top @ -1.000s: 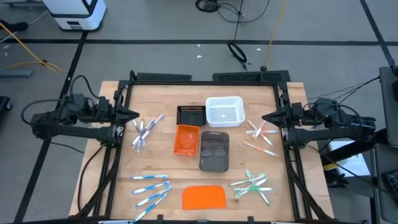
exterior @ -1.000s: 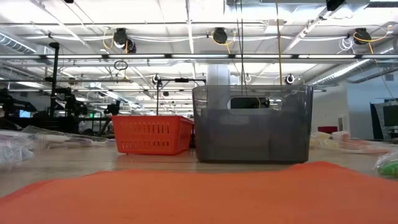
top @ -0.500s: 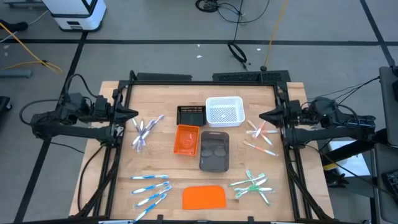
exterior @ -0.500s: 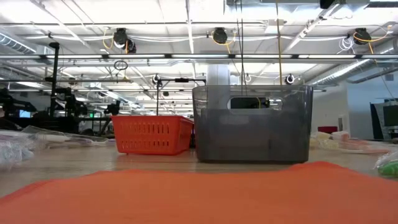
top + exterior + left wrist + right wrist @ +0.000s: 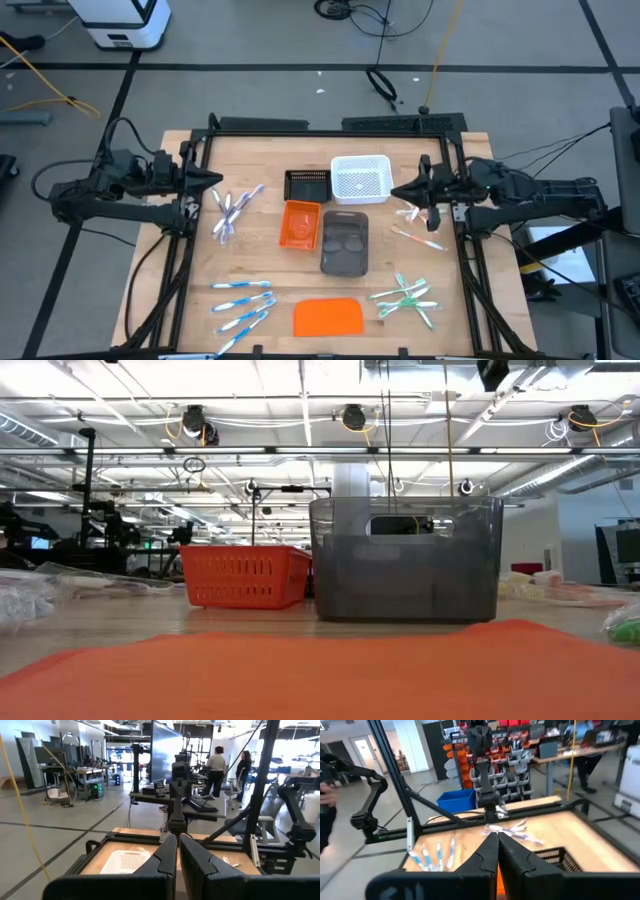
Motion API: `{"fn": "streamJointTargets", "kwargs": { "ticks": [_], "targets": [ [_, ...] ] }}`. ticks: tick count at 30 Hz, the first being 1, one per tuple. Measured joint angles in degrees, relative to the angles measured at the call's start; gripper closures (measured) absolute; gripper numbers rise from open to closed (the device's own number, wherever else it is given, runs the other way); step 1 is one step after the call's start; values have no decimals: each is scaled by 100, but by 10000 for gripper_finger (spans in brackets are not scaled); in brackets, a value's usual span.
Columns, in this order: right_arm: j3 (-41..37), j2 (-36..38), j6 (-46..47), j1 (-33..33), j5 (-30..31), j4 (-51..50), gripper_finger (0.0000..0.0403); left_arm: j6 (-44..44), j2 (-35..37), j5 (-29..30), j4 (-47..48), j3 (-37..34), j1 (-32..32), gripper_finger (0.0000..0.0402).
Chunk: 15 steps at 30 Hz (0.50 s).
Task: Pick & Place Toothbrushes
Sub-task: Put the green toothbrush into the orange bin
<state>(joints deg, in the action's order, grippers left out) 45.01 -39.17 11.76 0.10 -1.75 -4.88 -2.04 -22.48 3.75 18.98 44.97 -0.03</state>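
Judging by where everything lies, the sorting has not begun: no toothbrush is in a tray, and neither gripper holds one.

Nearest the front edge of the table, in the high view, the flat orange slab point(image 5: 329, 318) lies bare, with the blue toothbrushes point(image 5: 243, 303) scattered to the left of it and the green toothbrushes point(image 5: 405, 299) to the right, both groups loose on the wood. The low view looks across this slab and shows nothing standing on it.

Further in, the grey tray point(image 5: 345, 244) and the orange tray point(image 5: 300, 224) stand side by side in the middle, apparently touching, and both look empty from above. Left of them lie the pale grey toothbrushes point(image 5: 232, 209) in a loose heap; right of them lie the pink toothbrushes point(image 5: 420, 222), spread out near the right arm.

Behind those, the black tray point(image 5: 307, 183) and the white tray point(image 5: 360, 178) also appear empty.

At the table's sides, the left gripper point(image 5: 214, 181) waits at the left edge near the pale grey heap, fingers closed together on nothing. The right gripper point(image 5: 398, 192) reaches in over the table close to the pink group, its fingers likewise pressed together and empty.

All four colour groups are therefore left to move; the pink ones seem the likely first pick.
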Motion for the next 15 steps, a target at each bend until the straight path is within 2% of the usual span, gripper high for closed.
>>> {"fn": "streamJointTargets", "kwargs": {
  "ticks": [5,11,15],
  "targets": [
    [-2,-301,449,204,-995,-324,399,43,0,14,0,0,0,378],
    [-2,-657,716,937,-999,-1275,399,39,0,13,2,0,0,378],
    [-2,-902,982,1602,-598,-1669,399,32,0,77,2,0,0,378]
  ]
}}
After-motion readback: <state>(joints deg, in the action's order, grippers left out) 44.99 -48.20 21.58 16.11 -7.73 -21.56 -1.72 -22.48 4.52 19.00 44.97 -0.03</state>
